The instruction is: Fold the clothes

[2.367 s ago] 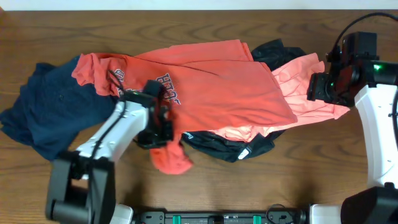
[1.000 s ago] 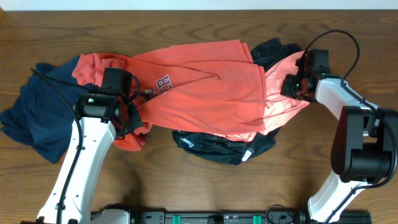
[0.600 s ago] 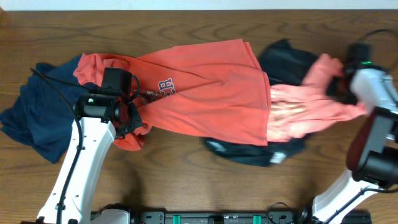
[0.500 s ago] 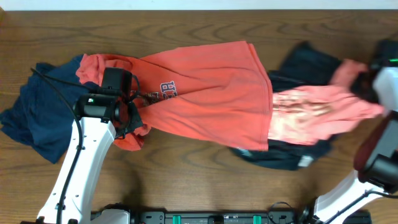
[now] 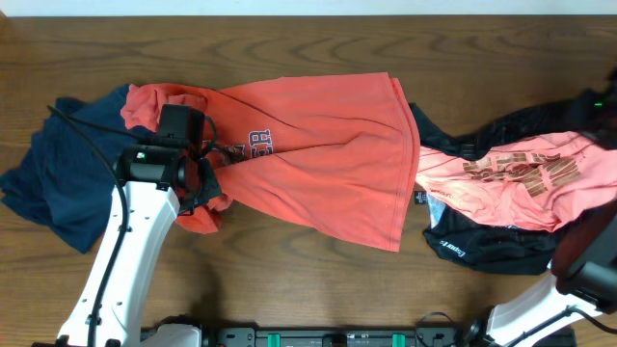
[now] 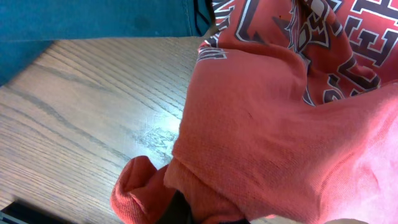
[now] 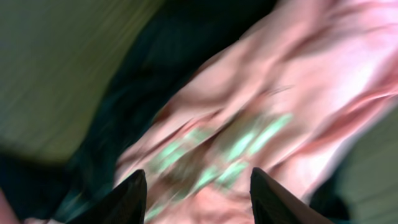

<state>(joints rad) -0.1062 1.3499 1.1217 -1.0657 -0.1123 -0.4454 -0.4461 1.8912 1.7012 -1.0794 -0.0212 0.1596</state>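
Observation:
A red-orange shirt [image 5: 328, 164] with dark lettering lies spread across the table's middle. My left gripper [image 5: 198, 188] is shut on its bunched lower left corner, and the left wrist view shows the cloth folded over the jaws [image 6: 186, 214]. A pink printed shirt [image 5: 511, 183] lies stretched out at the right on top of a black garment [image 5: 482, 246]. My right gripper [image 7: 196, 186] hovers above the pink shirt [image 7: 249, 112] with its fingers spread apart. That view is blurred by motion. In the overhead view the right arm is at the far right edge.
A navy shirt [image 5: 67, 173] lies crumpled at the far left, partly under the red-orange shirt. The wooden table [image 5: 289, 280] shows bare along the front. The black garment also shows in the right wrist view [image 7: 143, 106].
The right arm has swept right, dragging the pink shirt and the black garment out from under the red-orange shirt to the table's right side. The left arm has risen and moved left, still holding its corner.

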